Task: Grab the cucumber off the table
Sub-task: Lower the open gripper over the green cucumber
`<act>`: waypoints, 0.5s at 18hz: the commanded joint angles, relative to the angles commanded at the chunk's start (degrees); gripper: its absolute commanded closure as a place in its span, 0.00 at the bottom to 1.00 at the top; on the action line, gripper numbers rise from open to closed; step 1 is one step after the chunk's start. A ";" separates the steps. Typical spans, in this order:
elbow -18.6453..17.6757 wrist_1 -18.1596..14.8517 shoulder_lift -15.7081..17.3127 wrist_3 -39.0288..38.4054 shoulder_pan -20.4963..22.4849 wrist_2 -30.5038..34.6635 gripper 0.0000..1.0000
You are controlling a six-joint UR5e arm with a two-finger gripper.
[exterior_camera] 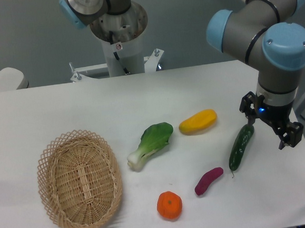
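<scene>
Cucumber [241, 147]: lies flat on the table [62, 105], dark green and glossy, slanted, its upper end meeting my left fingertip in the picture and its thin stem end pointing away toward the front edge.
My gripper [270, 129]: fingers spread wide and holding nothing; one tip shows at the cucumber's upper end, the other hangs out past it toward the table's right edge. I cannot tell whether the near tip touches the skin.
Purple sweet potato [208, 181]: just beyond the cucumber's stem end, farther from me, to the front-left.
Yellow mango [198, 121]: to my left, far below my fingers, apart from the cucumber.
Bok choy [150, 144]: farther left again, past the mango.
Orange [169, 205]: beyond the sweet potato, near the front edge.
Wicker basket [50, 154]: farthest from me, at the table's left end.
</scene>
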 joint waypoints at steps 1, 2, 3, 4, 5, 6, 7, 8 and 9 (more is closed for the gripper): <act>-0.09 0.00 0.00 0.00 0.00 0.00 0.00; -0.35 0.17 0.00 0.00 -0.09 0.00 0.00; -0.09 0.18 -0.09 -0.09 -0.18 0.00 0.00; -0.26 0.26 -0.17 -0.35 -0.26 0.09 0.00; -0.79 0.44 -0.09 -0.53 -0.44 0.09 0.00; -1.14 0.44 -0.17 -1.05 -0.44 0.09 0.00; -1.23 0.44 -0.18 -1.14 -0.35 0.09 0.00; -1.32 0.44 -0.18 -1.49 -0.18 0.00 0.00; -1.58 0.44 -0.18 -2.97 -0.18 -0.09 0.00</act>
